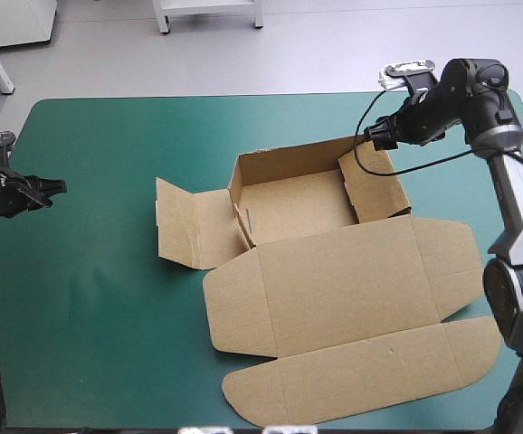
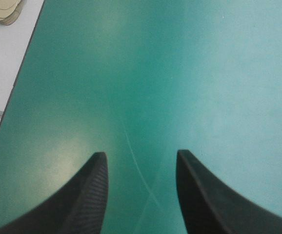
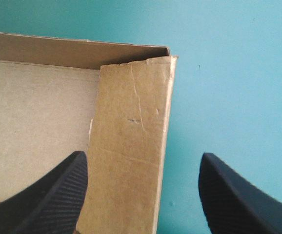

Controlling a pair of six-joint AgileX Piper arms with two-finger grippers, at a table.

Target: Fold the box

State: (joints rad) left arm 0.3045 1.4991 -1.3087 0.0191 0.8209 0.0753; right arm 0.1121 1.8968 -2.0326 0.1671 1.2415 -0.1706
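While the left gripper [image 2: 140, 155] hangs spread over bare teal-green cover [image 2: 190, 73], well apart | right gripper [image 3: 142, 156] spread, right wall of the box [image 1: 334, 280] between its fingers | right arm nearer.

The high camera sits above and behind the robot, looking forward and down, taking in the whole teal-green table cover [image 1: 108, 271] and the brown cardboard box [image 1: 298, 212]. The left wrist camera looks close along the black-finned left gripper [image 2: 141, 158] at bare cover beside a table edge, ground the high view also holds. The right wrist camera peers close past the black-finned right gripper [image 3: 142, 158] at the box's right wall and far corner, likewise shared.
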